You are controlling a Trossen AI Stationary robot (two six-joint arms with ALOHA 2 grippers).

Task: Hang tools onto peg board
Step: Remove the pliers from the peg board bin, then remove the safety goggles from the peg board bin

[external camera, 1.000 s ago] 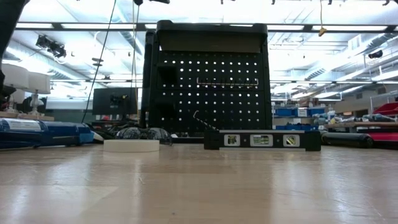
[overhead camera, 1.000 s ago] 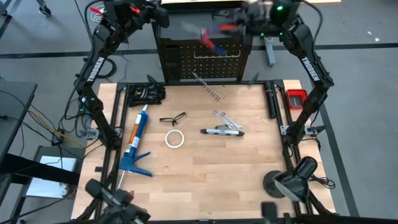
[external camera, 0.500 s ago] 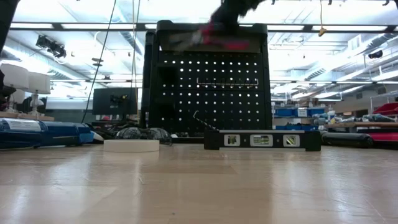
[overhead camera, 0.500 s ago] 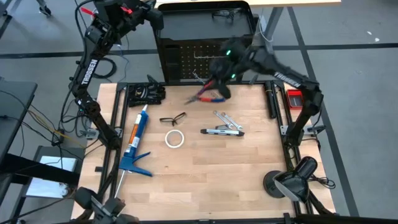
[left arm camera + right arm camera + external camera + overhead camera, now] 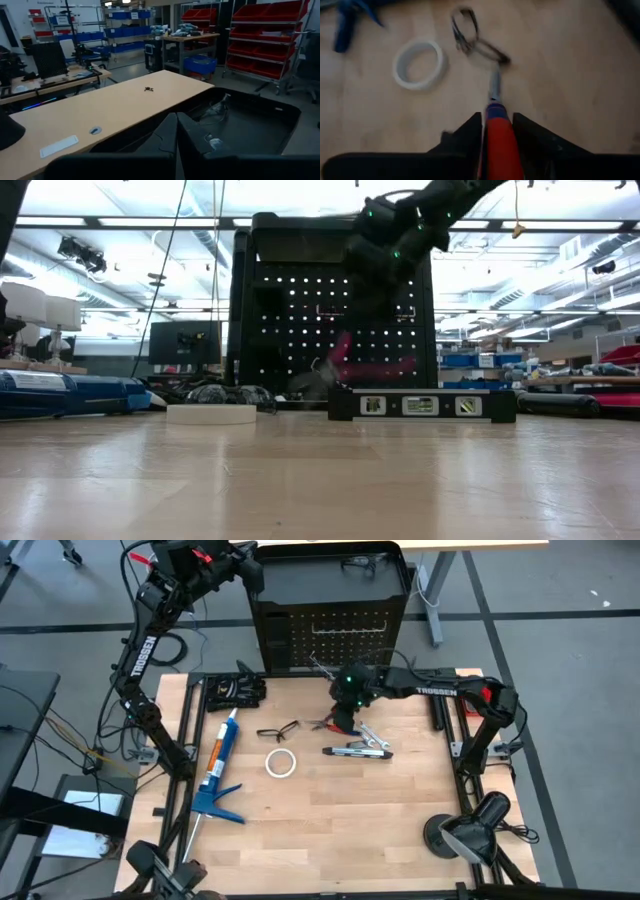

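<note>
My right gripper (image 5: 340,720) is low over the table's middle, pinching the red-and-blue pliers (image 5: 496,117) between its fingers. Their long axis runs side to side across the table, nose toward the safety glasses (image 5: 277,730). The peg board (image 5: 330,635) stands ahead of me, at the far edge. My left gripper (image 5: 176,150), pressed together, waits beyond it.

the high view looks straight down on the whole table (image 5: 330,800) from well above. the low view sits at tabletop height, facing level across to the peg board (image 5: 335,310) (also at the far edge from above). the left wrist view looks out into the room; the right wrist view looks down, close on the wood, at the tape roll (image 5: 418,63).
</note>
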